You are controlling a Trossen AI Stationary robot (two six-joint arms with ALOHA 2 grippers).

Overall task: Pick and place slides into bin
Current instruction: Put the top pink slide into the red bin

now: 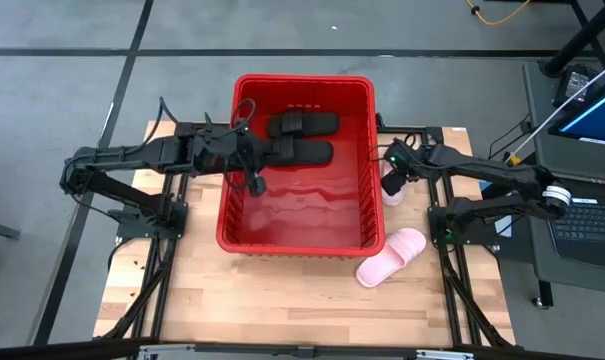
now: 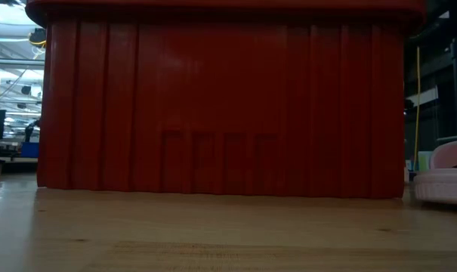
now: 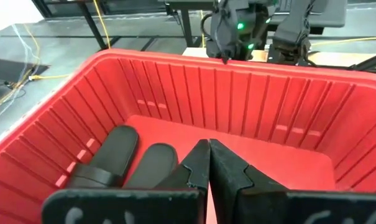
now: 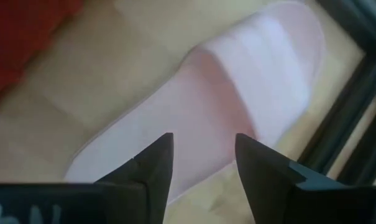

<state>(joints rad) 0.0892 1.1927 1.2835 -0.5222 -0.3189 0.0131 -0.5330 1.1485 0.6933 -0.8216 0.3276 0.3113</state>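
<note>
The red bin (image 1: 244, 235) stands mid-table. Two black slides (image 1: 304, 124) (image 1: 300, 152) lie side by side on its floor at the far end; they also show in the left wrist view (image 3: 107, 163) (image 3: 151, 165). My left gripper (image 3: 207, 157) is shut and empty above the bin's left half (image 1: 254, 183). One pink slide (image 4: 237, 81) (image 1: 393, 192) lies on the table just right of the bin. My right gripper (image 4: 201, 149) is open just above it (image 1: 392, 178), its fingers over the slide's strap area. A second pink slide (image 1: 392, 257) lies by the bin's near right corner.
The bin's tall ribbed wall (image 2: 220, 106) fills the low view, with the near pink slide (image 2: 447, 177) at its right. A dark frame rail (image 4: 352, 106) runs close beside the slide under my right gripper. Bare wood lies along the table's near edge (image 1: 282, 300).
</note>
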